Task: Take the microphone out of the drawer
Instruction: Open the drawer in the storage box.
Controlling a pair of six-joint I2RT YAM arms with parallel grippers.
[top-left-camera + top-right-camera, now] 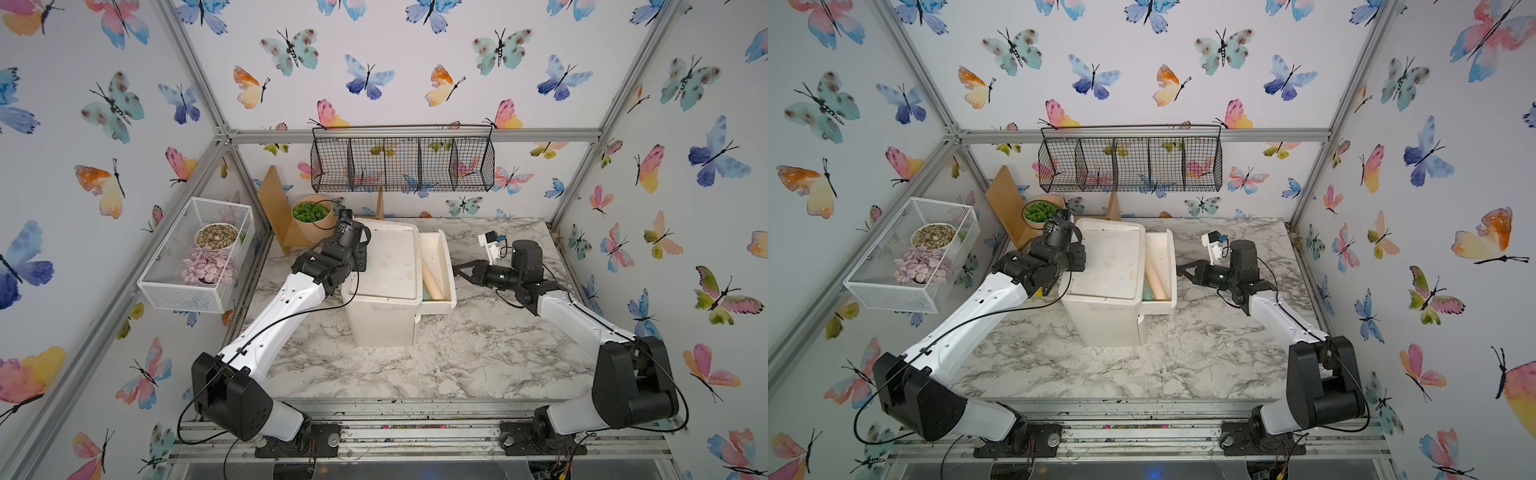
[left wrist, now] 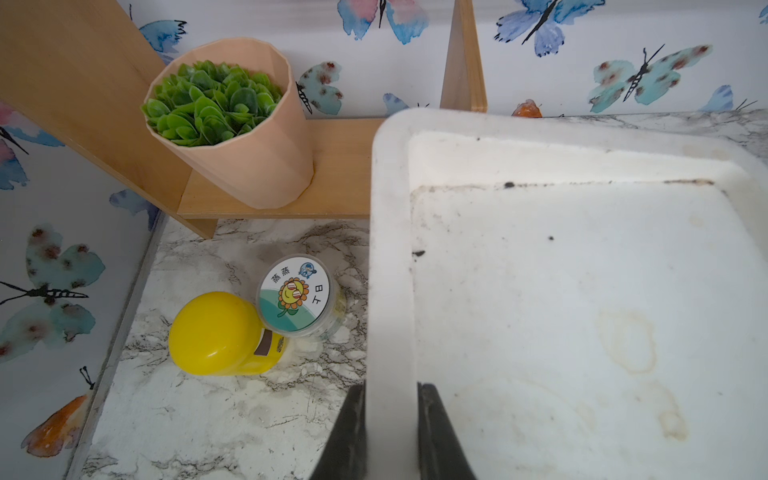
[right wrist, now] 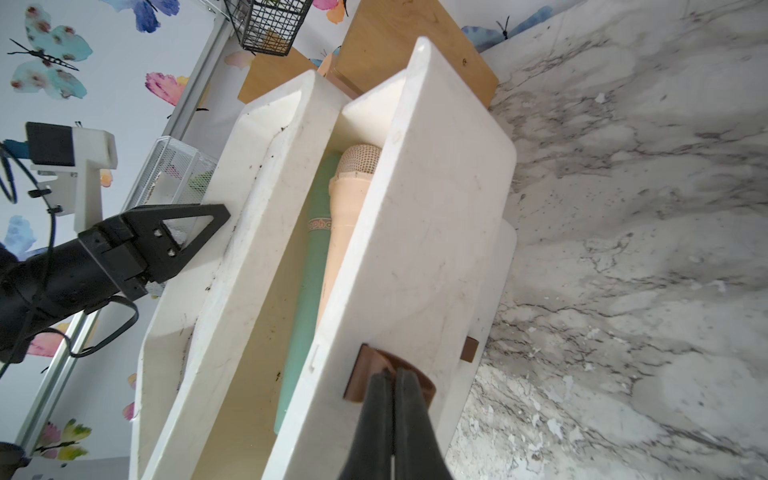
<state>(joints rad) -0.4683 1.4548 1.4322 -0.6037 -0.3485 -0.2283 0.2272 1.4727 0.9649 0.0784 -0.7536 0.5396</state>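
Observation:
A white cabinet stands mid-table with its top drawer pulled out to the right. In the drawer lies the peach microphone, mesh head toward the back wall, beside a pale green tube. My right gripper is shut on the brown drawer handle. My left gripper is shut on the cabinet's raised left rim, one finger on each side of it.
A yellow container and a sunflower-lidded jar sit on the marble left of the cabinet. Behind them a potted green plant rests on a wooden shelf. A white mesh basket and a black wire basket hang on the walls.

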